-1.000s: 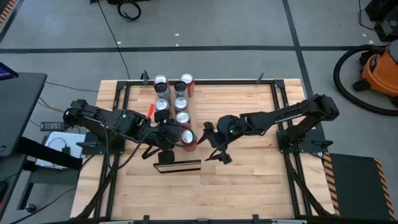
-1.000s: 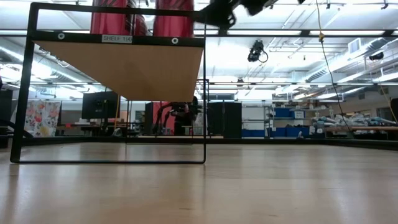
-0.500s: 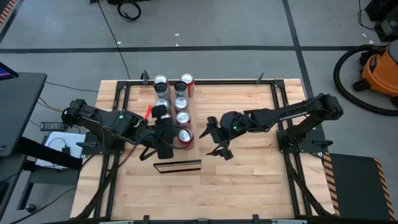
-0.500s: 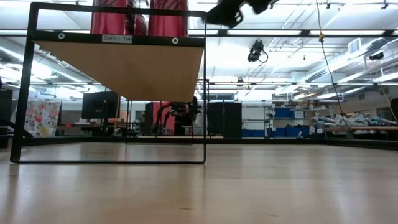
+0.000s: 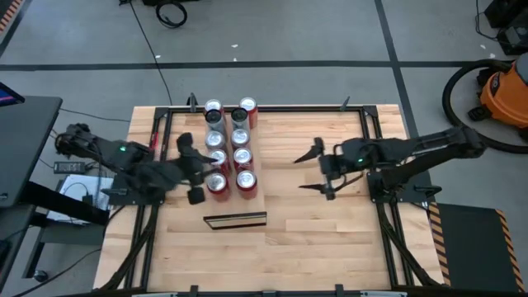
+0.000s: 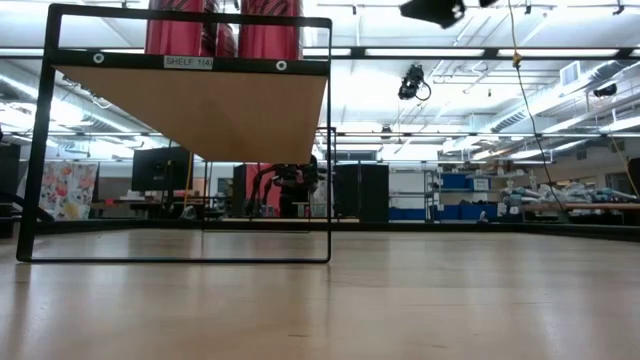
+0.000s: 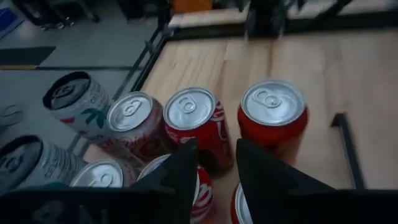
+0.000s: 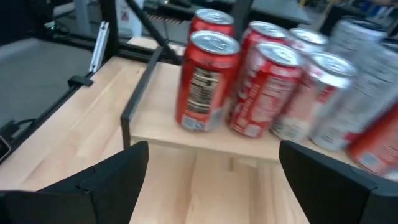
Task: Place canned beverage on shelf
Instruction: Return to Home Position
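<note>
Left gripper [image 5: 195, 169], right gripper [image 5: 304, 173] retreated; shelf [image 6: 200, 110] underside visible low only.

Shelf [image 8: 158, 127] stands on wood table [image 5: 330, 231]; soda cans [image 5: 242, 156] upright on it, 2 rows.

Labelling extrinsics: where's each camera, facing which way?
High: overhead, straight down on table; left tool and right tool show.
Low: tabletop height, level under the shelf; arm part at top.
Left wrist: above soda cans, looking down past left tool.
Right wrist: beside shelf, side-on past right tool.
Both wrist views share the soda cans.
</note>
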Tool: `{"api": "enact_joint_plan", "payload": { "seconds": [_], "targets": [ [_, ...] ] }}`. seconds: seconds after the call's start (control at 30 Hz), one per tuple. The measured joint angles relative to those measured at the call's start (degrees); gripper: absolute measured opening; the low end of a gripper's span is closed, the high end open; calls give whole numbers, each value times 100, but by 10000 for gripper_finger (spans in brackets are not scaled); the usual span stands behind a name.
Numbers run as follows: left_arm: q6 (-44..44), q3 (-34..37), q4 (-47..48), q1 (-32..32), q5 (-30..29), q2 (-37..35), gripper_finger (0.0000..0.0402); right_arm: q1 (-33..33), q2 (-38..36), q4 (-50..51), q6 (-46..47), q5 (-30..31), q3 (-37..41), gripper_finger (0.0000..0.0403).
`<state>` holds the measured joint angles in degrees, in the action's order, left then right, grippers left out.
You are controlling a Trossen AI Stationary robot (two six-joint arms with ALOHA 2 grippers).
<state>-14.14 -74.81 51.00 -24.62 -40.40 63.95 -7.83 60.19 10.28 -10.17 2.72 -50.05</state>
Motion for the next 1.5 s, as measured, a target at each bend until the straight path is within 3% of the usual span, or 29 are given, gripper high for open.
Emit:
{"api": "enact_joint_plan", "payload": {
  "seconds": [0.27,0.77,1.2,1.5],
  "targets": [
    [-110,1778,-1060,-36,446,-1686,121,285,-1109,-92,273,70,796,371],
    [26,4704,-3570,-38,1030,-4102,121,539,-2174,-355,266,70,1548,371],
    [483,6607,-5568,-36,1287,-4857,121,701,-3496,-339,13,-124,2141,371],
    [569,7024,-5722,-37,1587,-4949,121,845,-4357,-454,362,-131,2835,371]
  ]
}}
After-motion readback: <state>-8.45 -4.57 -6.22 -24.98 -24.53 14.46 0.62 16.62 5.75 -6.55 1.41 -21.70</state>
